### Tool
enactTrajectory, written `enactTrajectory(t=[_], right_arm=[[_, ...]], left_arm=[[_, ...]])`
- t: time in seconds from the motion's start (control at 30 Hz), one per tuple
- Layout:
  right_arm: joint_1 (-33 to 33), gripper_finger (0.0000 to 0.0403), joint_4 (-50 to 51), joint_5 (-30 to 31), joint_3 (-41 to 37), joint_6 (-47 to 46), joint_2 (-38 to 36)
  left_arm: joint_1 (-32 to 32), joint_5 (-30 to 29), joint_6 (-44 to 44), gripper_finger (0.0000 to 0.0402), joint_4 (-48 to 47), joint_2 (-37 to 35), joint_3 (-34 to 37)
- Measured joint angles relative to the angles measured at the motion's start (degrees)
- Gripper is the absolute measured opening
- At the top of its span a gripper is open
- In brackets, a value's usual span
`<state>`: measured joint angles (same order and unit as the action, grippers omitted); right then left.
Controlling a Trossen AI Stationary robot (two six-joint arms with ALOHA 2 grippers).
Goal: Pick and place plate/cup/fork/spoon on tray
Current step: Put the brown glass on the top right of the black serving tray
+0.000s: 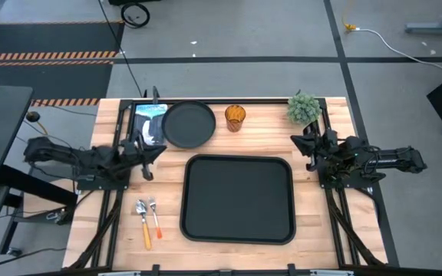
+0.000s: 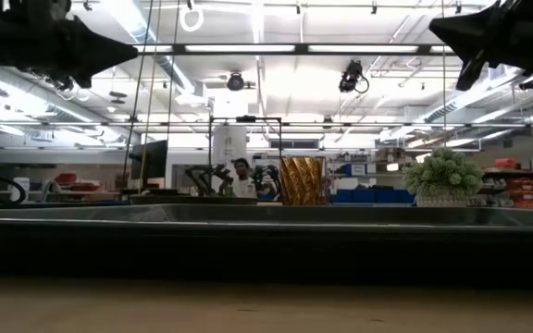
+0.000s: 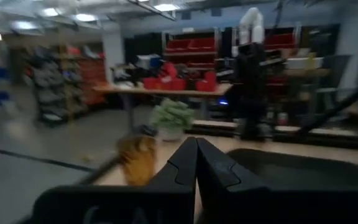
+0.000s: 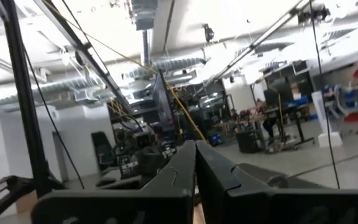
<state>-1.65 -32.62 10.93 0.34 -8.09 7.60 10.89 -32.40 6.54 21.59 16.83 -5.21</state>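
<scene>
The black tray [image 1: 239, 199] lies in the middle of the table. The round black plate [image 1: 189, 124] rests flat behind its far left corner, and the amber cup [image 1: 235, 118] stands upright to the plate's right. The fork [image 1: 154, 216] and the spoon [image 1: 143, 222] lie side by side to the left of the tray, handles toward the near edge. My left gripper [image 1: 153, 153] is shut and empty above the table's left side, near the plate. My right gripper [image 1: 310, 149] is shut and empty above the table's right side.
A small green potted plant [image 1: 303, 108] stands at the far right corner. A blue-and-white card [image 1: 149, 123] lies left of the plate. A person shows in the room beyond the table [image 2: 241, 178].
</scene>
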Motion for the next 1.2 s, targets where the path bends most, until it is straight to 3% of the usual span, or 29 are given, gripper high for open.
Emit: enactTrajectory(t=[0.17, 0.4, 0.83, 1.0, 1.2], right_arm=[[0.00, 0.0018, -4.74, -2.04, 0.00, 4.05, 1.04], [-0.02, 0.0018, -13.14, -2.22, 0.00, 7.00, 7.54], [-0.07, 0.0018, -16.81, 1.28, 3.24, 9.98, 19.70], [-0.09, 0.0018, -16.60, 3.68, 3.43, 9.79, 22.85], [-0.07, 0.0018, -16.55, 4.59, 3.43, 6.84, 26.48]], left_arm=[[-4.23, 0.04, 6.02, 0.0011, 8.56, 5.03, -0.01], [-9.79, 2.67, 5.72, 0.0011, 16.07, 11.98, -0.03], [-19.00, 4.82, -5.18, 0.0011, 25.83, 25.74, -0.03], [-19.90, 5.06, -12.83, 0.0011, 25.79, 29.87, -1.76], [-19.68, 9.36, -16.21, 0.0011, 25.04, 36.48, -6.57]])
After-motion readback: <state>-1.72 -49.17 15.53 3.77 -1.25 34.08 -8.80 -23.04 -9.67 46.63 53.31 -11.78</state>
